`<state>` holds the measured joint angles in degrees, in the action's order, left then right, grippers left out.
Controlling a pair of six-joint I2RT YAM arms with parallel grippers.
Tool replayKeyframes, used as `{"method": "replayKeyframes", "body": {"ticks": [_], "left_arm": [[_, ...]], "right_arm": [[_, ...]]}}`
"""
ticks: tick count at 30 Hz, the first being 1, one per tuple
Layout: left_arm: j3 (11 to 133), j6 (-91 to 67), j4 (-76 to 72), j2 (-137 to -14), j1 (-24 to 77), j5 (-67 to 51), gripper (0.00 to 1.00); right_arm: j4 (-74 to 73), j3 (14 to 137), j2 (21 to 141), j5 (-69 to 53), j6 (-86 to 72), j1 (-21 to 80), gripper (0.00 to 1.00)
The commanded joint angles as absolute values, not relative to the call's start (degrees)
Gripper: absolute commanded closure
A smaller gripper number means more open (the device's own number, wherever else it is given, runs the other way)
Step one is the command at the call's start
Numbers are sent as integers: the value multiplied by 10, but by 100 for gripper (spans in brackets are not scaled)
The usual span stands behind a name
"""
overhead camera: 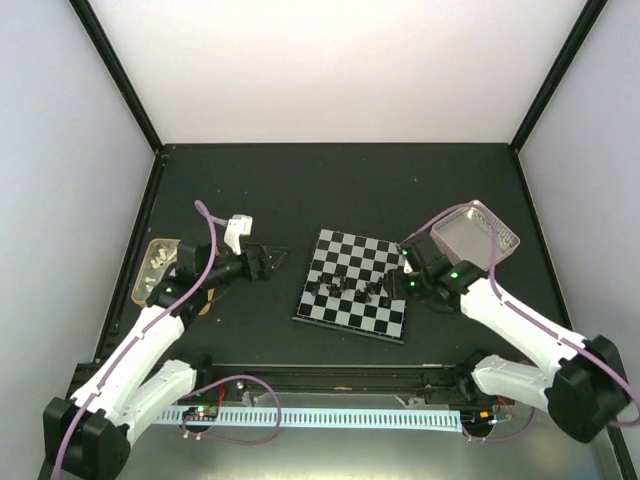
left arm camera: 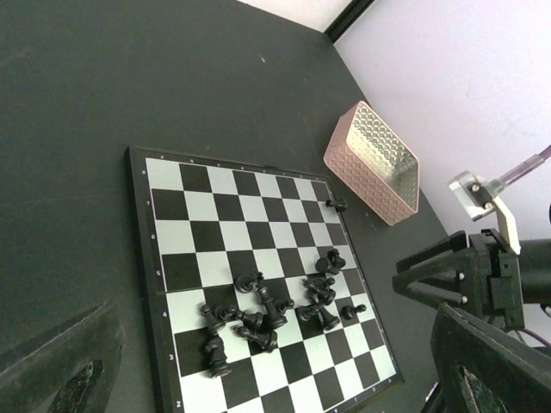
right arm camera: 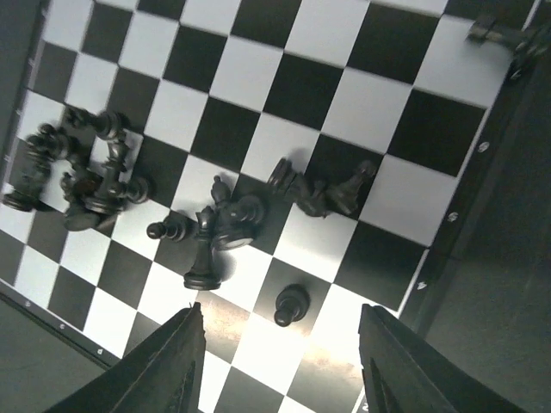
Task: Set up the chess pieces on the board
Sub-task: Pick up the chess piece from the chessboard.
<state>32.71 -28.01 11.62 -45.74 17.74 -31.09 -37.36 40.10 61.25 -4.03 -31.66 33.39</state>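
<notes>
**Fingers [right arm camera: 176,366] parted above a jumbled board**

Fingers of the right gripper [right arm camera: 282,331] stood partly apart with nothing between them, and we saw them hover over the near right part of the board [overhead camera: 345,250], just short of a lone upright pawn [right arm camera: 291,305]. The left gripper [overhead camera: 272,258] hung off the board's left side, its jaws spread wide and empty. The black chess pieces [left arm camera: 263,318] sat heaped in two loose clusters on the board's near half, many toppled. One more piece [left arm camera: 337,205] lay at the board's right edge. A pink basket [left arm camera: 370,159] sat just beyond the board's far right corner, and a tan tray [overhead camera: 147,262] well to its left.
</notes>
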Motion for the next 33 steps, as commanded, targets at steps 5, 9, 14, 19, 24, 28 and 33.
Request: {"method": "replayKeyframes", "body": {"ticks": [5,9,14,19,24,28,33], "left_arm": [[330,-268,75,-488,191,-271,7],[337,-268,73,-507,191,-268,9],[343,-265,71,-527,191,-268,9],[346,-261,76,-539,191,-271,9],[347,-256,82,-536,191,-266,10],[347,-256,86,-531,191,-264,10],[346,-257,85,-528,191,-262,10]], "right_arm": [[-379,440,726,42,-340,406,64],[-380,445,751,50,-353,420,71],[-383,442,770,49,-358,432,73],[-378,440,789,53,-358,435,81],[-394,432,782,84,-374,439,97],[-419,415,735,87,-382,441,99],[-442,394,687,66,-384,441,99]]}}
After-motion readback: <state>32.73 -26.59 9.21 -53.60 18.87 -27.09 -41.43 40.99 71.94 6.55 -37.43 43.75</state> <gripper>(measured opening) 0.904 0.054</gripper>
